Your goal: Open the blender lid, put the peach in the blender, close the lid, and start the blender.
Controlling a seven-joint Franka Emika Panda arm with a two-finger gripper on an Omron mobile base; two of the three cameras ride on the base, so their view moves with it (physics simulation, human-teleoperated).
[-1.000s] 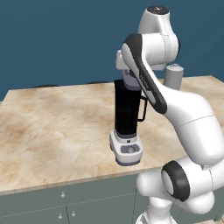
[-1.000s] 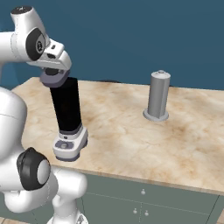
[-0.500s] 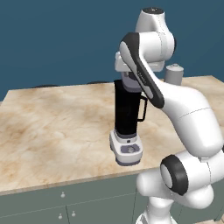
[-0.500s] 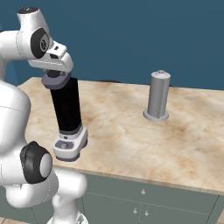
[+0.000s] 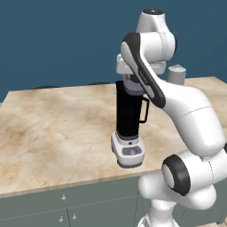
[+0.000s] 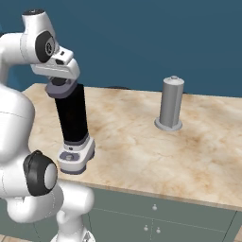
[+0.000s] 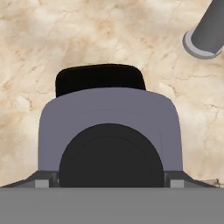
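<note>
The blender [image 5: 128, 116] [image 6: 72, 118] is a tall black jar on a white-grey base near the counter's front edge. The dark grey blender lid [image 6: 60, 89] [image 7: 109, 109] hangs just above the jar's top, its black round knob [image 7: 109, 155] in the middle. My gripper [image 7: 109, 183] [image 6: 60, 83] [image 5: 132, 85] stands straight above the lid. Its fingertips [image 7: 43, 183] press against both sides of the knob, so it is shut on the lid. The peach is out of view.
A plain grey cylinder with a round foot [image 6: 170, 104] [image 5: 176, 74] [image 7: 209, 33] stands on the marble counter [image 5: 53, 128], to the blender's right and further back. Grey cabinet drawers [image 6: 156, 215] run below the front edge.
The hand has sunk a little with the lid towards the jar's top, and the arm's elbow has swung slightly. The blender and the cylinder have not moved.
</note>
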